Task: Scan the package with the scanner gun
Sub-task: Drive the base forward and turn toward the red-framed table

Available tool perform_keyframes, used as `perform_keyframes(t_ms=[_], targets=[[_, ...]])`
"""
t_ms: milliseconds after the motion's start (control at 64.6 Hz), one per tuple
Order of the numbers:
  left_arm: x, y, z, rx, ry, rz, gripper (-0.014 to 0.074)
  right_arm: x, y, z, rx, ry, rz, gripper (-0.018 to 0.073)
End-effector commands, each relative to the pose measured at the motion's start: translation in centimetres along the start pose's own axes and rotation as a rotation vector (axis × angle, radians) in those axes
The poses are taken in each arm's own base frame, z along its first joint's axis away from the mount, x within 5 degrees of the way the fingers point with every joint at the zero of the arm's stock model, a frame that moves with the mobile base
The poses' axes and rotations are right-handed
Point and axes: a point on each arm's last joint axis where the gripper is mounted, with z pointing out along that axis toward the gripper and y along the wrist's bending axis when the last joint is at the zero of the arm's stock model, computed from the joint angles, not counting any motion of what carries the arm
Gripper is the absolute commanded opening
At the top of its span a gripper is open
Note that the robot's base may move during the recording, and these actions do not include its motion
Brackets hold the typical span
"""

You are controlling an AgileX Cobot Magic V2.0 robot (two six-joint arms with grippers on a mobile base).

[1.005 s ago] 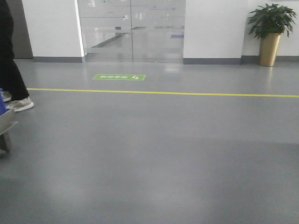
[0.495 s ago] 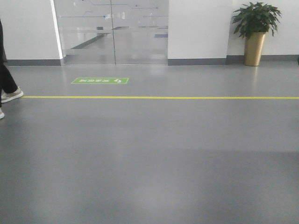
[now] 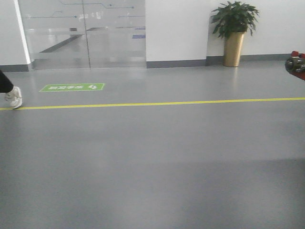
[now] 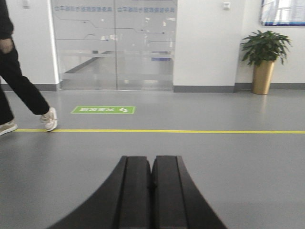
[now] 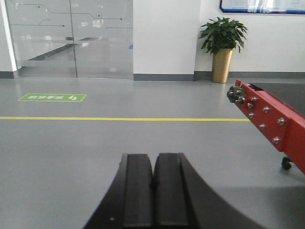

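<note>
Both plant (image 3: 234,28) and floor sign (image 3: 71,87) have slid left in the front view; the base turns. The left fingers (image 4: 136,191) and right fingers (image 5: 139,191) are pressed together, empty. The package and scanner gun are not visible. Turning further may strike the red frame (image 5: 271,124) nearby.

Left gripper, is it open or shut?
Shut. The left gripper shows both black fingers pressed together, nothing between them.

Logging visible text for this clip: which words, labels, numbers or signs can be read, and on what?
Green floor sign: white characters, too blurred to read.
Blue-framed wall board: print too small to read.
Glass doors: frosted line pattern only, no legible words.
No text can be quoted.
</note>
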Motion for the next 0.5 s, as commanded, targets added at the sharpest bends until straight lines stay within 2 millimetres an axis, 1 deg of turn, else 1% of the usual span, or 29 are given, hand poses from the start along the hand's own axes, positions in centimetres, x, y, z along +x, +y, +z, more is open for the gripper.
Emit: perform_keyframes(t_ms=[0, 480], targets=[[-0.28, -0.02, -0.05, 0.005, -0.026, -0.001, -0.0111, -0.23, -0.02, -0.02, 0.003, -0.026, 0.003, -0.0154], [-0.28, -0.02, -0.05, 0.005, -0.026, -0.001, -0.0111, -0.23, -0.02, -0.02, 0.003, -0.026, 0.003, -0.0154]])
